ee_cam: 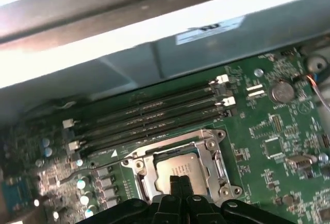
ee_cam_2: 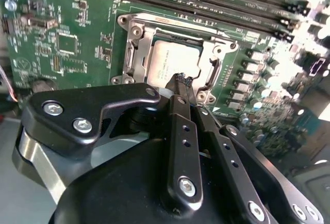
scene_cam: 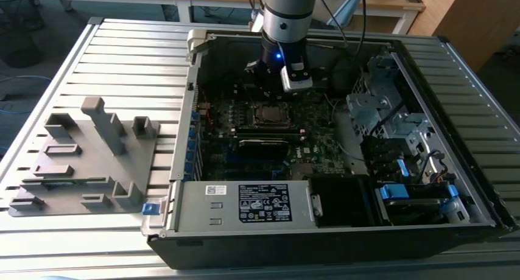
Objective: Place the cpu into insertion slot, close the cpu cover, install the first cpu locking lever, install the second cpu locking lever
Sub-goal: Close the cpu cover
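Black pincer (ee_cam_2: 181, 81) is clenched on nothing, tips just above the small silver-grey square cpu (ee_cam_2: 171, 59), seated under the thin silvery metal cover frame (ee_cam_2: 140, 46). Looks like lever stage to me; that'll want a precise hooking push.

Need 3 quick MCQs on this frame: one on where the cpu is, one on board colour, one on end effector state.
1. Where is the cpu?
A) in the insertion slot
B) on the grey tray outside the case
C) gripped above the case

2. What colour is the motherboard?
A) red
B) green
C) white

3. How are the end effector fingertips?
A) spread wide
B) closed together
C) clamped on a memory stick

Answers:
1 A: in the second wrist view its silver top lies inside the socket's metal rim.
2 B: the board is green around the socket in both wrist views.
3 B: the tips meet just over the cpu's edge, with no gap between them.
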You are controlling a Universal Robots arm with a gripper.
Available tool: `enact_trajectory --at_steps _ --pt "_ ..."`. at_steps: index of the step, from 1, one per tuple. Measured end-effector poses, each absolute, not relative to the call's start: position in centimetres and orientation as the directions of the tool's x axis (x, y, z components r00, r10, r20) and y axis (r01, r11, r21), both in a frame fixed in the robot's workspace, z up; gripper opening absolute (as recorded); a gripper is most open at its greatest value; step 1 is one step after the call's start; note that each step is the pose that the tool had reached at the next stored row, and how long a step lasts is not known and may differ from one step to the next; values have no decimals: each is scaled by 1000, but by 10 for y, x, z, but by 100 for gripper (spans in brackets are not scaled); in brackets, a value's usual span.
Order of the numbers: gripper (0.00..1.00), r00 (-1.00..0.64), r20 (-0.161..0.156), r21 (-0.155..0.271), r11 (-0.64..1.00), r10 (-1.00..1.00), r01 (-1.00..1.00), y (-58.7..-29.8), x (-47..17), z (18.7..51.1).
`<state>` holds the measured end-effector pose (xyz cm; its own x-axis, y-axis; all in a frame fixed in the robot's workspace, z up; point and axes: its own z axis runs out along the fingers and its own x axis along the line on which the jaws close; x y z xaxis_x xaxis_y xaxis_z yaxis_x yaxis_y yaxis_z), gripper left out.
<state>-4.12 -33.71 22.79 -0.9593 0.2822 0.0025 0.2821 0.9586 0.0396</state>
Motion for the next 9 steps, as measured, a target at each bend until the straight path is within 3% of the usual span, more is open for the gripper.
enact_trajectory --at_steps 9 --pt "11 -990 3 41 989 139 139 -337 -41 228"
